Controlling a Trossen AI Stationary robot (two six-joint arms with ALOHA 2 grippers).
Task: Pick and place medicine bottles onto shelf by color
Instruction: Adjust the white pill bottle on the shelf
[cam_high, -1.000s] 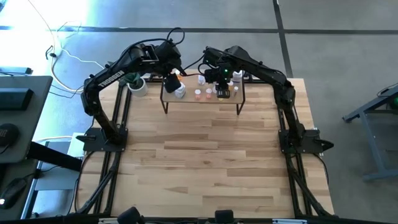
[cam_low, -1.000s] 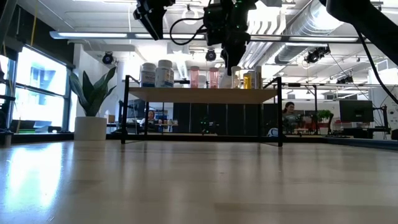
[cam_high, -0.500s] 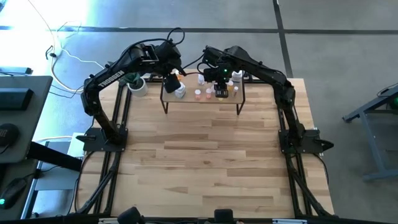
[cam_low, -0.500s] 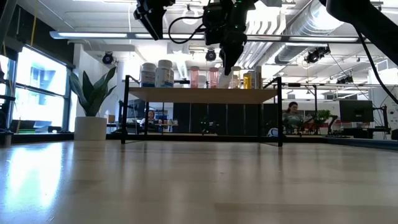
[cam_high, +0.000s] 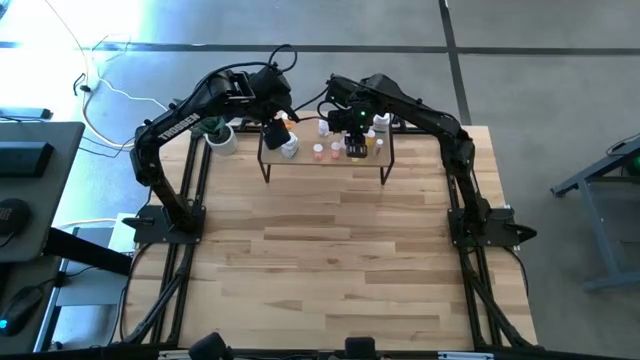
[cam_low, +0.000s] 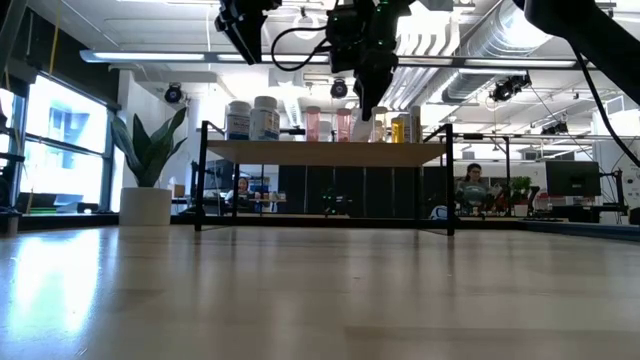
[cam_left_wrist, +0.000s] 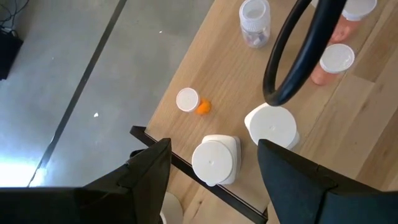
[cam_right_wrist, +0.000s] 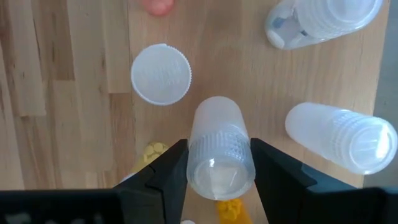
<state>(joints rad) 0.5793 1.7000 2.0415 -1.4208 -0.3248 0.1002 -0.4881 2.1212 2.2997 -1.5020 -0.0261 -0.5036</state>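
Little has moved since the earlier frames: in the low view the right gripper is seen a touch higher above the low light-wood shelf on thin black metal legs, and both arms remain over it.

In the right wrist view, a small translucent white-capped cylindrical bottle is clamped between the dark fingers of the right gripper, cap toward the camera. Beneath it on the shelf board, a round white ribbed cap is seen from above, two clear bottles lie nearby, and small yellow pieces show close to the fingers.

The left gripper is held above the shelf's left end with its fingers apart and nothing between them. Below it stand two larger white-lidded bottles, a small orange bottle with a white cap near the board's edge, and pinkish white-capped bottles beyond a black cable loop.

In the low view, white, pink and yellow bottles are lined up along the shelf top.
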